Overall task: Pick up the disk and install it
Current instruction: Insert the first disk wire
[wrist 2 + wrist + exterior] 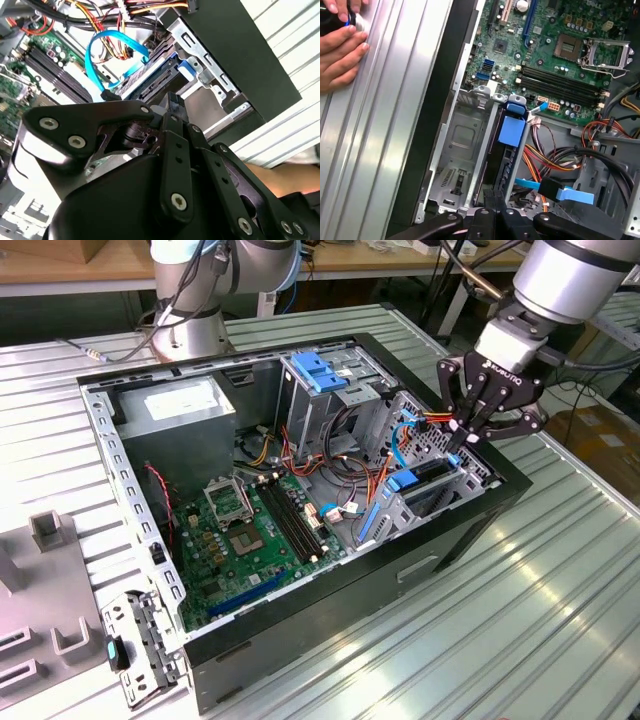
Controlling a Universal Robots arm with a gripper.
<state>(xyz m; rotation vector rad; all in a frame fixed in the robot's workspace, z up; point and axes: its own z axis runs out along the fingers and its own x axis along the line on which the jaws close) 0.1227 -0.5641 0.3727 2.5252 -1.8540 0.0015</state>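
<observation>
I see the disk (505, 165) standing on edge inside the grey drive cage (462, 145), most of its length already down in the slot, its blue rail (512, 131) showing at the cage's open top. The gripper (463, 437) sits at the disk's outer end, right over the cage. It is shut, not clamped on the disk, at most bearing against it. I judge the disk rigid, dense for its size and smooth-sided, so prone to slip, and sensitive to knocks. I'd hold it across the flat faces, clear of the connectors.
</observation>
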